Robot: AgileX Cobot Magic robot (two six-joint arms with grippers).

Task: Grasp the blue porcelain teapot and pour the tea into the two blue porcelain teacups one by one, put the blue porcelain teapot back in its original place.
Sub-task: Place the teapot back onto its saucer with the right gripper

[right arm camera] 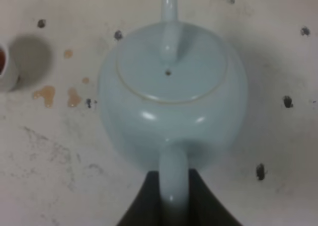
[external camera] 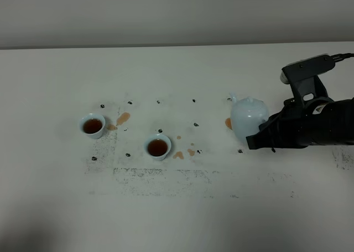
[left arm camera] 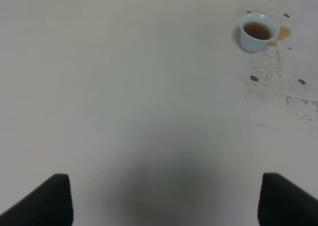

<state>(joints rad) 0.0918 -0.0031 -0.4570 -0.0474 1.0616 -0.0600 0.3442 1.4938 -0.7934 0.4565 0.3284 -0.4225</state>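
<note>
The blue porcelain teapot [external camera: 249,116] is held up above the white table at the right, spout pointing away to the left. My right gripper [external camera: 260,137] is shut on its loop handle; the right wrist view shows the teapot [right arm camera: 171,102] from above, with the right gripper [right arm camera: 174,198] clamping the handle from both sides. Two blue porcelain teacups hold brown tea: one [external camera: 92,125] at the left, the other [external camera: 157,147] nearer the middle. The left wrist view shows the left cup [left arm camera: 257,32] far off. My left gripper [left arm camera: 166,201] is open over bare table.
Brown tea spills lie beside the left cup [external camera: 123,118], to the right of the middle cup [external camera: 178,155] and near the teapot. Small dark marks dot the table [external camera: 177,207]. A cup edge [right arm camera: 5,67] shows in the right wrist view.
</note>
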